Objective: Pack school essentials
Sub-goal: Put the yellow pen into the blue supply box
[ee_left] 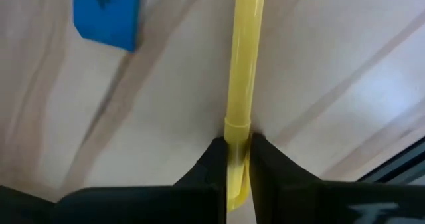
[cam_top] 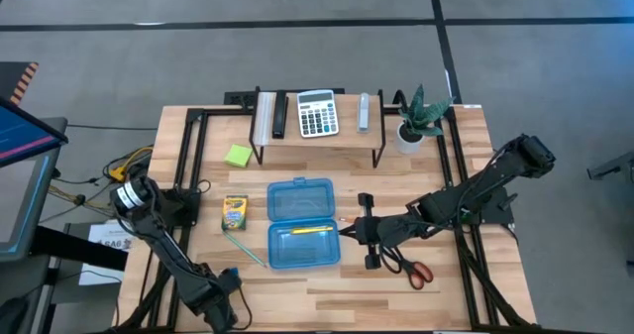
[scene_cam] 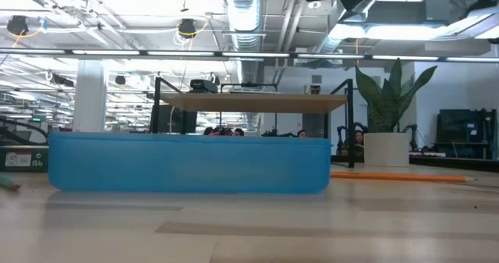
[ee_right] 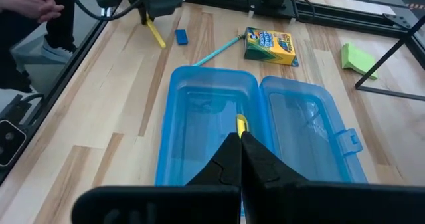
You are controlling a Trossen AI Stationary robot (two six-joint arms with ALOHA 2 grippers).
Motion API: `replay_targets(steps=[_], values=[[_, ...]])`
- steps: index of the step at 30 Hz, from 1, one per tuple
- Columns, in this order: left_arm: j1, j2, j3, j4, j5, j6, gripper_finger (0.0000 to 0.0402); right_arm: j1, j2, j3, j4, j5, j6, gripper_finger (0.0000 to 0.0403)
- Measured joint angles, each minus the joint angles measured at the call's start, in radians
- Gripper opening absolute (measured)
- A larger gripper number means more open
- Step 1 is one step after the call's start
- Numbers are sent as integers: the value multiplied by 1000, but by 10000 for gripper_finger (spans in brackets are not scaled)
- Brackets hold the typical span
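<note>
Pencils first: from above, a yellow pencil (cam_top: pixel 309 230) lies inside the open blue case (cam_top: pixel 302 224) at the centre of the frame, in its lower half. The right gripper (cam_top: pixel 349 232) sits just right of the case, fingers pinched near the pencil's tip. Red-handled scissors (cam_top: pixel 410 266) lie below it. The crayon box (cam_top: pixel 234 212) and a thin teal pencil (cam_top: pixel 242 247) lie left of the case, the sticky-note pad (cam_top: pixel 238 156) at upper left. The left gripper (cam_top: pixel 224 282) is at lower left.

At table height, the case (scene_cam: pixel 187 163) fills the middle, an orange pencil (scene_cam: pixel 401 177) on the wood to its right.

The left wrist camera shows the fingers (ee_left: pixel 214 161) closed on a yellow marker (ee_left: pixel 242 78).

The right wrist camera shows the fingers (ee_right: pixel 226 159) closed together over the case (ee_right: pixel 212 124), yellow showing at their tips.
</note>
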Motion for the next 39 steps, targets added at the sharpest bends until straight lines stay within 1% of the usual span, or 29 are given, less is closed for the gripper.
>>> replay_targets(steps=[4, 8, 12, 15, 23, 30, 33, 37, 39], values=[[12, 5, 23, -55, -28, 30, 3, -4, 0, 0, 0, 0, -2, 8], [22, 11, 59, -148, -134, 60, 2, -6, 0, 0, 0, 0, -2, 8], [40, 16, 93, -216, -214, 91, 0, -7, 0, 0, 0, 0, -2, 8], [61, 19, 119, -226, -273, 140, 2, -7, 0, 0, 0, 0, -2, 8], [130, 17, 168, -219, -283, 293, 5, -7, 0, 0, 0, 0, -2, 8], [153, 16, 169, -205, -257, 350, 2, -6, 0, 0, -3, 0, -1, 8], [152, 14, 170, -219, -251, 342, 2, -6, 0, 0, -8, 0, 5, 8], [144, -16, 170, -274, -253, 287, 6, -6, 0, 0, -10, 0, 5, 8], [129, -47, 170, -280, -286, 268, 15, -6, 0, 0, -10, 0, 5, 8]])
